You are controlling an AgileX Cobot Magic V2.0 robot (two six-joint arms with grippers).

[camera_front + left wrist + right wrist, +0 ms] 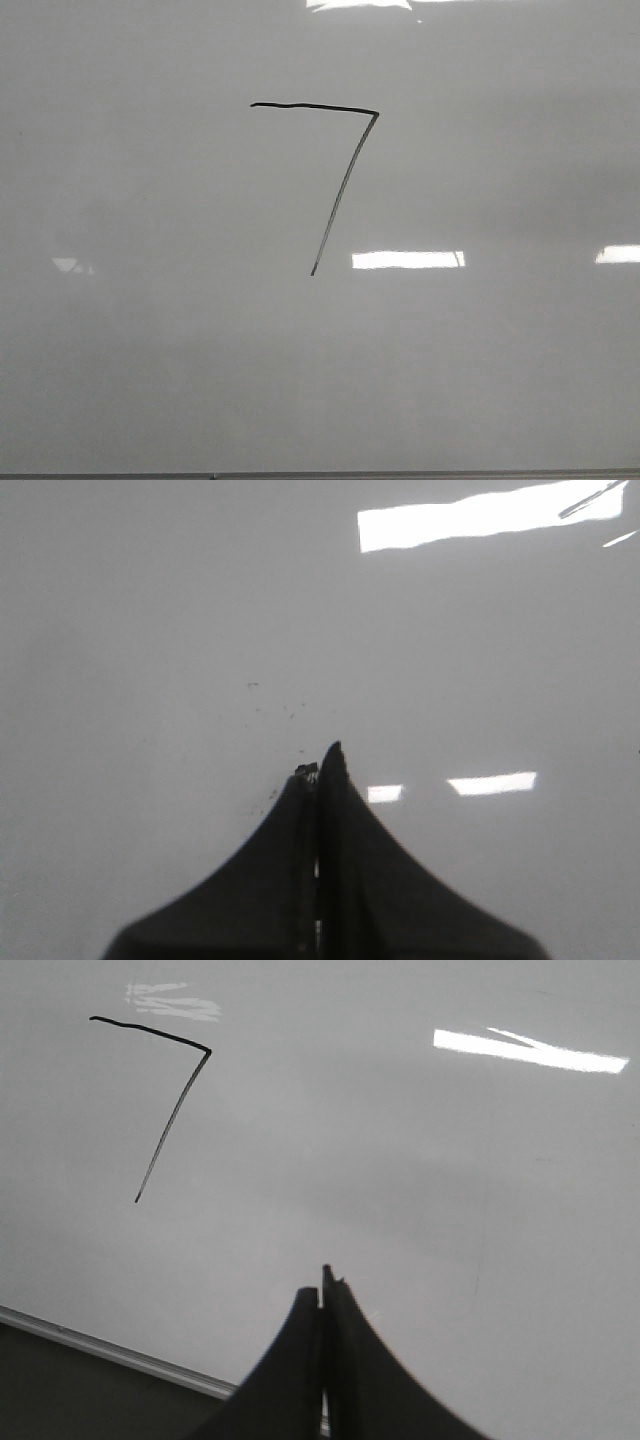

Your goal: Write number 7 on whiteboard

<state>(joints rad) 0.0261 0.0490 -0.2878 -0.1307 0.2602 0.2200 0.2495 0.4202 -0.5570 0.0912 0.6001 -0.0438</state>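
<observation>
Two strokes make up the thin black marker-drawn number 7 [335,165], which sits a little above the middle of the large glossy pale grey-white whiteboard [150,350] in the front view: a short, slightly wavy top bar joined at a sharp corner to a long slanted downstroke that thins to grey toward its foot. It reads as finished, so to my eye the writing itself is done and the hazards now are about spoiling it. The left gripper [320,770] has its dark jaws pressed together with nothing visible between them, hanging over bare board with a few tiny dark specks nearby; the right gripper [325,1285] is likewise clenched on nothing I can see, with the figure well apart from it and no marker showing in any view. The likeliest trouble, I'd judge, is a closed tip dragging across the board and smearing the ink, especially that faint downstroke, which looks thin enough to wipe away. Glare patches lie near the foot of the figure and could be mistaken for marks, though they are only reflections. As for room, wide blank board surrounds the figure on every side. The thin dark bottom edge [320,475] runs along the foot of the front view, and the right wrist view shows a pale frame strip [110,1350] with darker ground beyond it, just beside that gripper.
</observation>
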